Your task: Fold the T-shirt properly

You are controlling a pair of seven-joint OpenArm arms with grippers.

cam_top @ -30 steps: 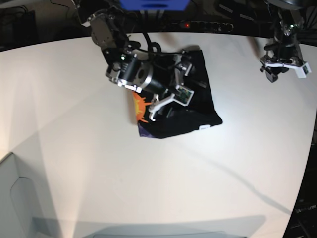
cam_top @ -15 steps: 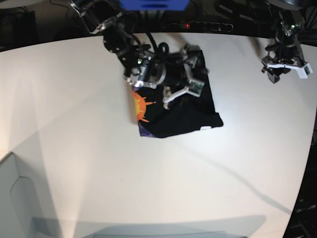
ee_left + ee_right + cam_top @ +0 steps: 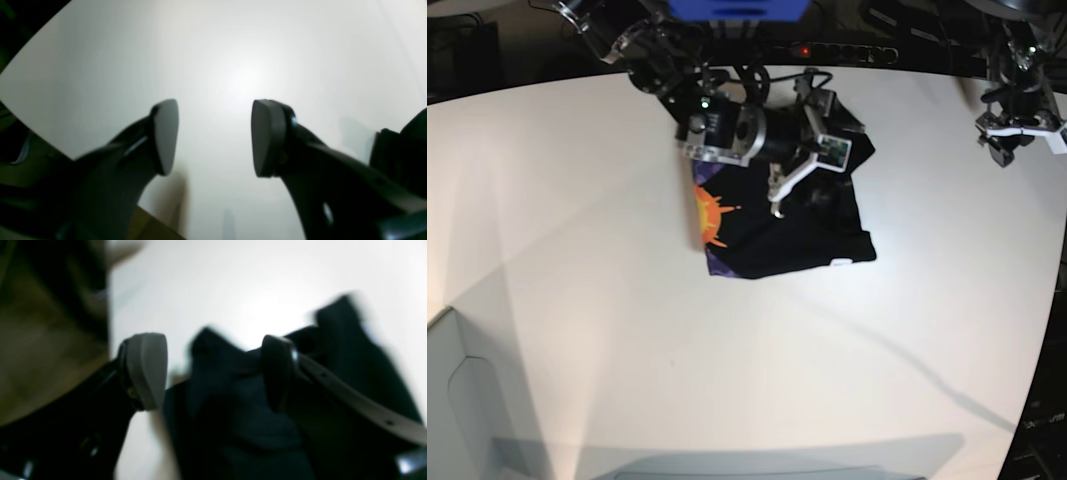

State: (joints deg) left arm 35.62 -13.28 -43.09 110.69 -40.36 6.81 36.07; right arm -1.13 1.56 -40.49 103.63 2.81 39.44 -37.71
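The black T-shirt (image 3: 802, 235) lies folded on the white table (image 3: 607, 300), with its orange sun print (image 3: 712, 215) at the left edge and a small white label (image 3: 839, 263) at the near right corner. My right gripper (image 3: 795, 150) hangs over the shirt's far part, open. In the right wrist view, which is blurred, the right gripper (image 3: 213, 370) spreads wide over the dark T-shirt (image 3: 240, 413), and nothing is pinched. My left gripper (image 3: 1017, 135) is at the far right, away from the shirt. In the left wrist view the left gripper (image 3: 213, 136) stands open over bare table.
The table's curved far edge (image 3: 907, 68) runs behind both arms, with dark equipment and cables beyond it. A pale grey raised panel (image 3: 447, 400) sits at the near left corner. The table's right edge (image 3: 1049, 330) drops into darkness.
My right arm has swung back and to the right across the T-shirt, staying open. The shirt's far right corner now bulges outward. The left gripper has shifted slightly right.
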